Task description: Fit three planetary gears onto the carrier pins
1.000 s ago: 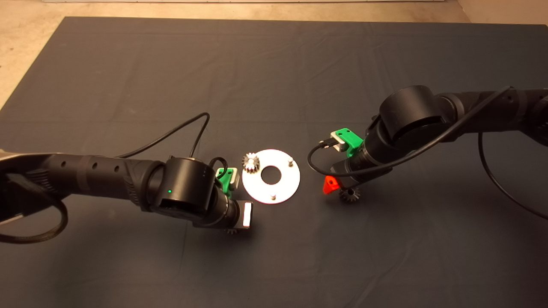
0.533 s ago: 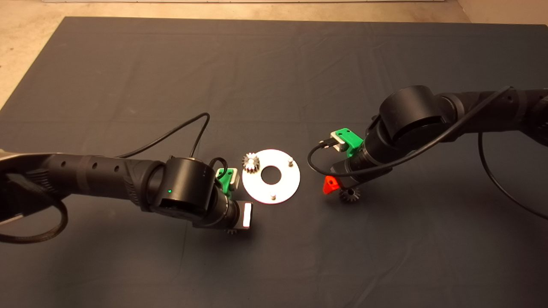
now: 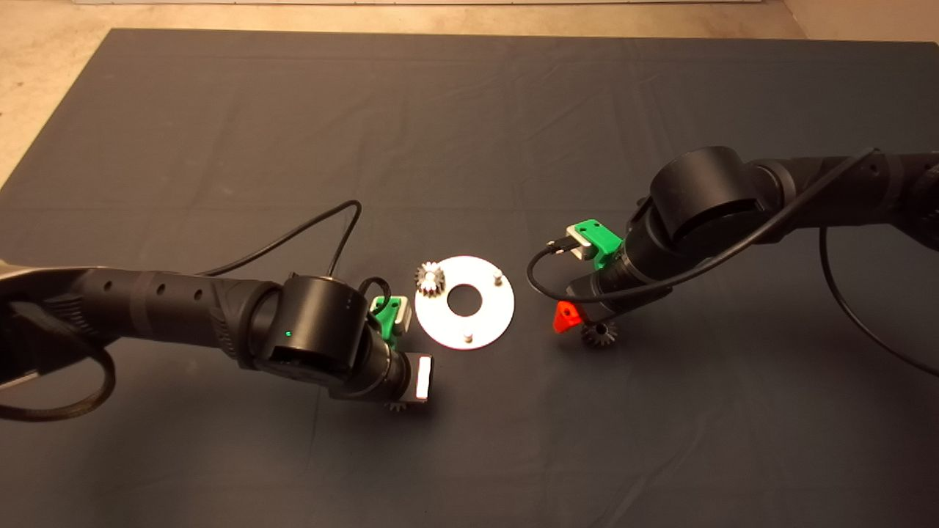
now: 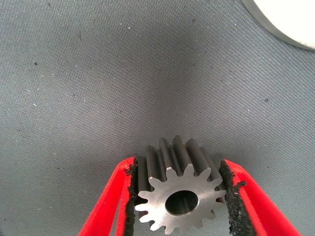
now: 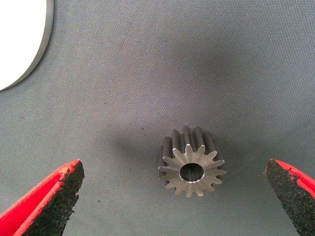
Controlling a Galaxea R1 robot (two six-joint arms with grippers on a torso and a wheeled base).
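A round white plate (image 3: 487, 320) lies mid-mat, its edge also showing in the wrist views (image 4: 290, 19) (image 5: 19, 39). One planetary gear (image 3: 430, 279) sits on the plate's left carrier pin. The other two carrier pins (image 3: 498, 276) (image 3: 467, 337) stand bare. My left gripper (image 4: 179, 169) is just near-left of the plate, shut on a second gear (image 4: 179, 196), with a pad against each side of its teeth. Right of the plate, a third gear (image 5: 192, 162) (image 3: 599, 335) lies flat on the mat. My right gripper (image 5: 172, 189) straddles it wide open, both fingers well clear.
The dark mat (image 3: 469, 132) stretches wide around the plate. Black cables loop from both wrists (image 3: 293, 235) (image 3: 539, 282). Bare floor (image 3: 44, 66) shows past the mat's far left edge.
My left arm has shifted slightly toward the mat's near edge with the gear between its fingers. The right arm and its gear have not moved.
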